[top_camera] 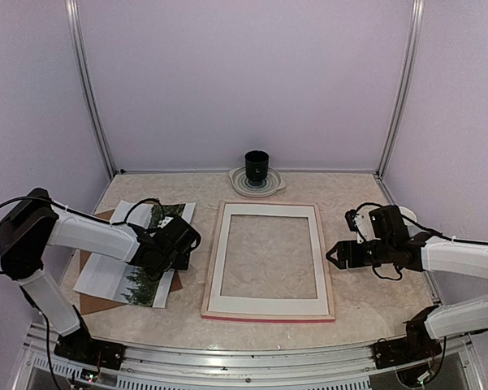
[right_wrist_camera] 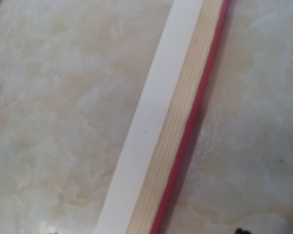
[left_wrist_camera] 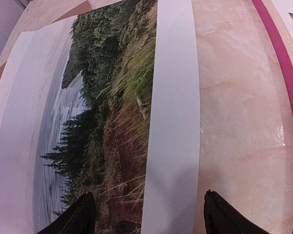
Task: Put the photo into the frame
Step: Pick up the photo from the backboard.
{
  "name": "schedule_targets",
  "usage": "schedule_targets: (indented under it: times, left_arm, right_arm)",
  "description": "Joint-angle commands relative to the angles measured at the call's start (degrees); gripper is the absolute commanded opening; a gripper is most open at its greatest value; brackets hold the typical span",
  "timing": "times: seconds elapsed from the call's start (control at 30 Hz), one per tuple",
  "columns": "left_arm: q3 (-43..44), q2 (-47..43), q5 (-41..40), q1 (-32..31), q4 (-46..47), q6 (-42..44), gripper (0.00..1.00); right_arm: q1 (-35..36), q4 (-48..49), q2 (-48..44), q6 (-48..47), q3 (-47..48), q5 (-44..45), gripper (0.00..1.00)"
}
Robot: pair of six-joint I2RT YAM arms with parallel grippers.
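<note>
The table (top_camera: 357,305) is a marbled beige slab, glossy in the wrist views. At its middle lies the frame (top_camera: 269,262), a large rectangle lying back side up, pale wood with a thin pink edge, a white mat (top_camera: 268,307) seated inside it. Only the right wrist view shows the wood grain of the rim and the mat's smooth flat strip beside it. Left of the frame lies the photo (top_camera: 138,254), thin paper on a brown board (top_camera: 90,297). The left wrist view shows its print closest: dark firs, grass, grey water, a white margin. The left gripper (left_wrist_camera: 148,214) hangs over the photo's frame-side margin, fingers spread wide either side, holding nothing. Right of the frame, the right gripper (top_camera: 334,253) stands open and empty. Behind the frame, a dark cup (top_camera: 256,165) sits on a round plate (top_camera: 237,184).
</note>
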Motion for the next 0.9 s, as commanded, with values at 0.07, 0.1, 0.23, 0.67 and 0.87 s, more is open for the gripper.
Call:
schedule_targets:
  times: [0.07,0.1,0.23,0.67,0.87]
  left_arm:
    - [3.0,2.4,1.2,-0.8,-1.0,1.1,0.76]
    - [3.4,3.1,0.7,-1.0,-1.6,1.0,0.75]
    - [5.3,5.6,-1.5,-1.6,-4.3,0.4,0.75]
    - [9.3,10.1,-6.9,-3.4,-9.9,-1.6,0.57]
    - [10.2,11.0,-7.1,-3.5,-11.1,-2.1,0.43]
  right_arm:
    - [0.6,1.0,0.7,0.4,0.2,0.7,0.77]
    - [0.6,1.0,0.8,0.4,0.3,0.7,0.77]
    - [0.6,1.0,1.3,0.3,0.5,0.7,0.77]
    - [0.5,1.0,2.2,0.2,0.9,0.4,0.77]
    - [0.5,1.0,2.3,0.2,1.0,0.4,0.77]
